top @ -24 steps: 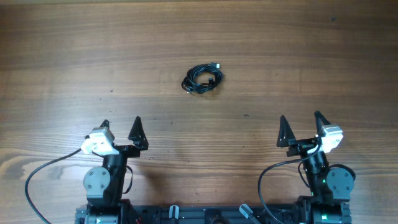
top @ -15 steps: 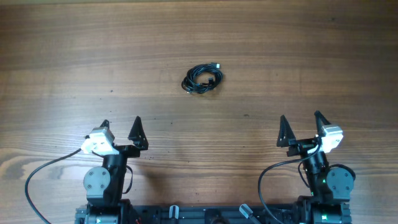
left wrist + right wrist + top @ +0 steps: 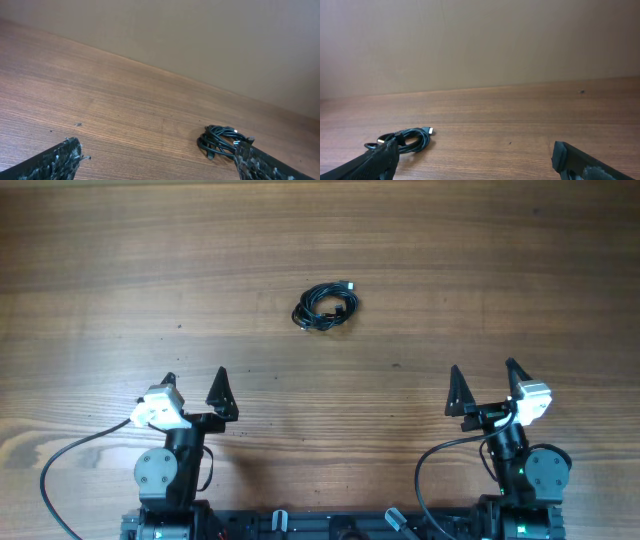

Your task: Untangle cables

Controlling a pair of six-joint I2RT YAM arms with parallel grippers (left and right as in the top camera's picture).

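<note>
Just one cable bundle, two hands.

The cables are black. The table is brown wood with stripy lines. The fingers are black.

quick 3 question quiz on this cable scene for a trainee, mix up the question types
1. True or false: the left gripper holds the cable bundle.
2. Where is the bundle? A) against the left arm's base B) on the table ahead of both arms, touching neither C) off the table edge
3. Fill in: left and right gripper both stand ____.
Key: 1 false; 2 B; 3 open.
</note>
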